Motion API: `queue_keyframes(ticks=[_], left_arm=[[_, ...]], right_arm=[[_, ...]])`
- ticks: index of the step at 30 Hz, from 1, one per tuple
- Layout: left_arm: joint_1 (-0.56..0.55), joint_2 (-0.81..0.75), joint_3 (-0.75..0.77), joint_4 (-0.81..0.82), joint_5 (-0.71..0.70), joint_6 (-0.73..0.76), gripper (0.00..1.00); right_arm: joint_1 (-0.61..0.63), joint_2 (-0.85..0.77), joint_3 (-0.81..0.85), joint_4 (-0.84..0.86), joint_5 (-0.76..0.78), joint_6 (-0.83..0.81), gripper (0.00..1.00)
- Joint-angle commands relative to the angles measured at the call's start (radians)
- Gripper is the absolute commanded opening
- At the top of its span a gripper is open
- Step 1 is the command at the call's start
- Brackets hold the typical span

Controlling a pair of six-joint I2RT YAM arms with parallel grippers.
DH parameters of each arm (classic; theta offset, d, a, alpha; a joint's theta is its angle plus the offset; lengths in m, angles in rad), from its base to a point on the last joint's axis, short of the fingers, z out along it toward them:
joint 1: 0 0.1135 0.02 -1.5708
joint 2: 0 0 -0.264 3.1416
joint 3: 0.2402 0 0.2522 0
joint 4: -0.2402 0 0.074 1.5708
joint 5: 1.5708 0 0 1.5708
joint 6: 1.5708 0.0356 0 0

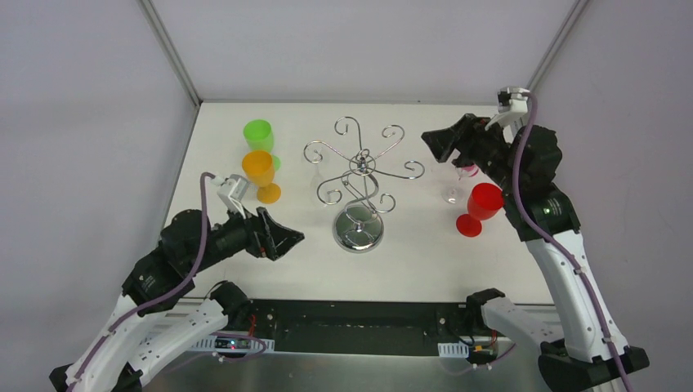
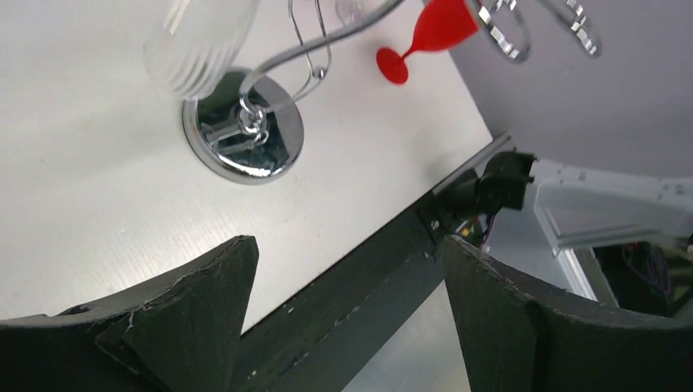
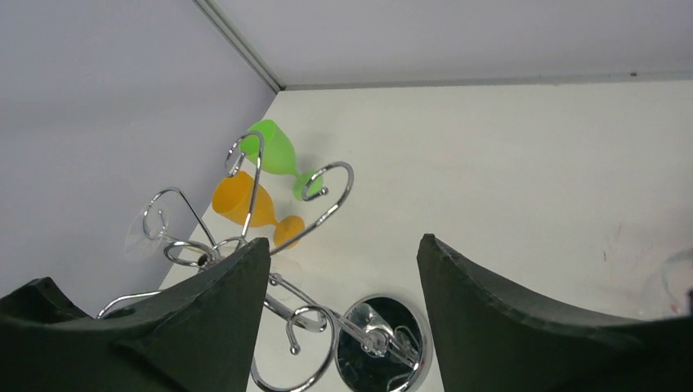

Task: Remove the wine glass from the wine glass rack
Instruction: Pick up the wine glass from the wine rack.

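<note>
Top external view: the shiny chrome wire wine glass rack (image 1: 358,175) stands in the middle, with a clear wine glass (image 1: 450,192) upright to its right, beside the right gripper (image 1: 431,147). The left wrist view makes plain a ribbed clear glass (image 2: 200,41) on a rack arm. Right and left gripper (image 2: 347,253) gape wide, empty.

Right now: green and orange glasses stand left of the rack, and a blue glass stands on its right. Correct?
Not quite. The glass standing to the right of the wine glass rack is a red glass, not a blue one, as the top external view shows. The green glass and the orange glass do stand left of the rack.
</note>
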Motion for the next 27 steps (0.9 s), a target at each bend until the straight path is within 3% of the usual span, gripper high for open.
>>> queue_keyframes(ticks=[1,8,14,27], left_arm=[[0.000,0.023,0.097,0.025,-0.153,-0.131,0.85],[-0.001,0.072,0.162,0.072,-0.250,-0.177,0.86],[-0.001,0.174,0.192,0.146,-0.238,-0.209,0.86],[0.026,0.313,0.307,0.247,-0.243,-0.236,0.84]], right_arm=[[-0.002,-0.057,-0.050,-0.128,0.049,0.066,0.70],[-0.003,-0.139,-0.105,-0.191,0.033,0.092,0.70],[-0.002,-0.203,-0.076,-0.357,0.058,0.079,0.70],[-0.003,-0.418,-0.244,-0.419,-0.027,0.094,0.69]])
